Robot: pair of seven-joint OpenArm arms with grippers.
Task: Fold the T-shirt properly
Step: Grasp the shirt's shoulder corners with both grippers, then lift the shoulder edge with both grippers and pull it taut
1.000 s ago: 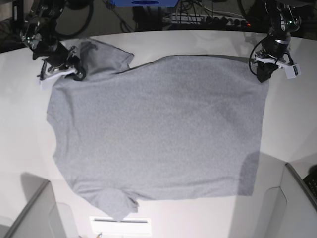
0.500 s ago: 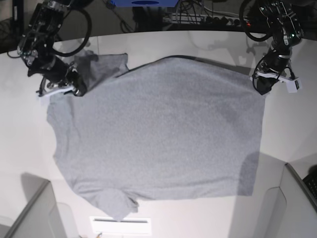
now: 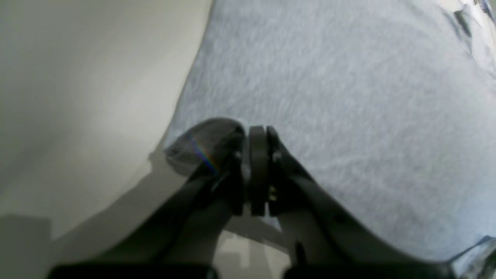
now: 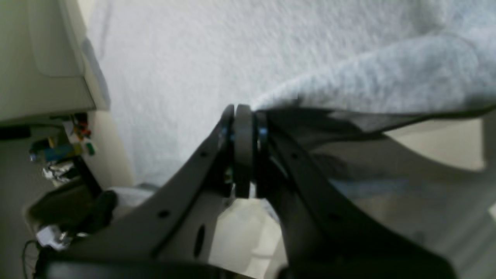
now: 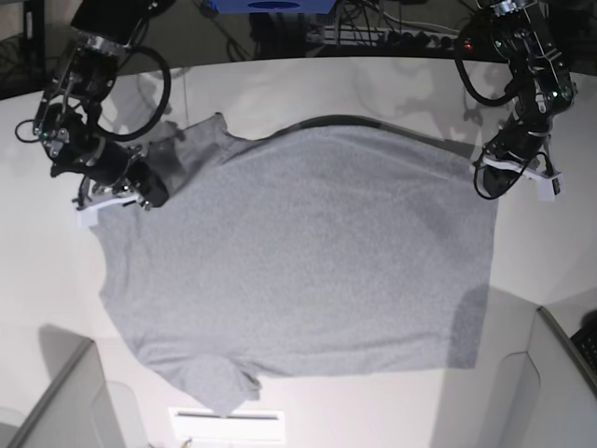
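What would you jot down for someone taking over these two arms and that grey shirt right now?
Left gripper: shut on the far hem corner of the heather-grey cotton T-shirt.
Right gripper: shut on the far shoulder edge near the sleeve.
Shirt: spread plain side up on the white table, far edge lifted.
Done: both far corners gripped.
Left: no fold laid yet; carry the edge over, fold, tidy.

The T-shirt is soft heather-grey cloth, matt, with a fine fuzzy weave that looks slightly rough in the wrist views. The worktop is smooth and off-white with a faint sheen. Both the left pincer and the right pincer look like black matt plastic, with smooth flat arms and small round holes.
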